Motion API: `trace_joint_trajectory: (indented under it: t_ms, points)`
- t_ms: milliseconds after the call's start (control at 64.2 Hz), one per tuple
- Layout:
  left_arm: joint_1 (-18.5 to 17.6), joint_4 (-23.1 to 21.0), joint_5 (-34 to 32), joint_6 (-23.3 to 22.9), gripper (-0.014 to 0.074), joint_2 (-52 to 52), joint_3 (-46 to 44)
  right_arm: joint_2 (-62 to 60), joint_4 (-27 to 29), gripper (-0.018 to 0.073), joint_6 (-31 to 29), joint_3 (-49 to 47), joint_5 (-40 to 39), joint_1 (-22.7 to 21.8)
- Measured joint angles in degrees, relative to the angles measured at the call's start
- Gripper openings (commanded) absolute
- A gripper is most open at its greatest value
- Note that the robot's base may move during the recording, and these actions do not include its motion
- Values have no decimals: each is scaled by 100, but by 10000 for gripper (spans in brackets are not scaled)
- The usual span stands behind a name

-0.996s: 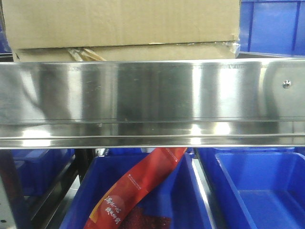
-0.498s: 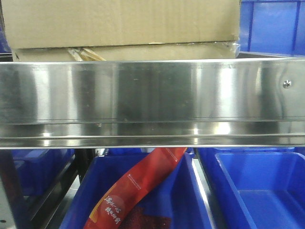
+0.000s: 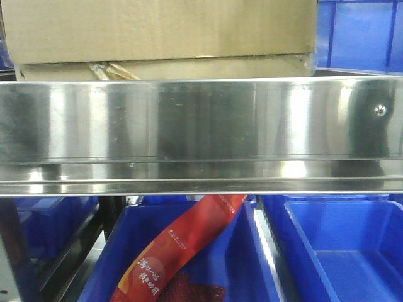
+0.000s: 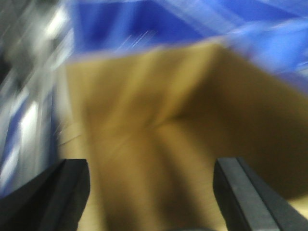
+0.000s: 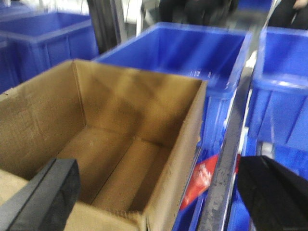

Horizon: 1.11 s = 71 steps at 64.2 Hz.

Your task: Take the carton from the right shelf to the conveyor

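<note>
Rail point(image 3: 201, 126) glare shifted, carton point(image 5: 110, 163) open-topped — seemingly empty

The carton point(image 3: 164, 31) is matt brown cardboard. The shelf rail point(image 3: 201, 132) is polished, reflective metal. The blue bin point(image 3: 340, 251) is smooth plastic with a slight sheen.

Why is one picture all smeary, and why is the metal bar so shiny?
Left wrist view: the box and blue bins are smeared, likely from camera motion. Front view: the metal rail mirrors the lights as bright streaks. Right wrist view: the box is fairly sharp, the blue bins behind it softer.
</note>
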Motion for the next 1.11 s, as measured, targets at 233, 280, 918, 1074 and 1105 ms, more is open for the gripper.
trace_joint_trajectory:
  t_ms: [233, 280, 918, 1074, 1105]
  points:
    - [218, 220, 980, -49, 435, 901, -946, 1611, -311, 559, 263, -2325, 1652, 0]
    - [218, 330, 1016, -49, 435, 996, -968, 1843, -400, 559, 277, -2586, 1803, 0]
    - [868, -112, 1084, -183, 435, 1808, -1005, 3460, -531, 559, 519, -3107, 1940, 0]
    - [868, -138, 1084, -183, 435, 1895, -1005, 3673, -531, 559, 519, -3107, 1940, 0]
    - [868, -138, 1084, -183, 435, 1920, -1005, 3708, -531, 559, 519, -3107, 1940, 0]
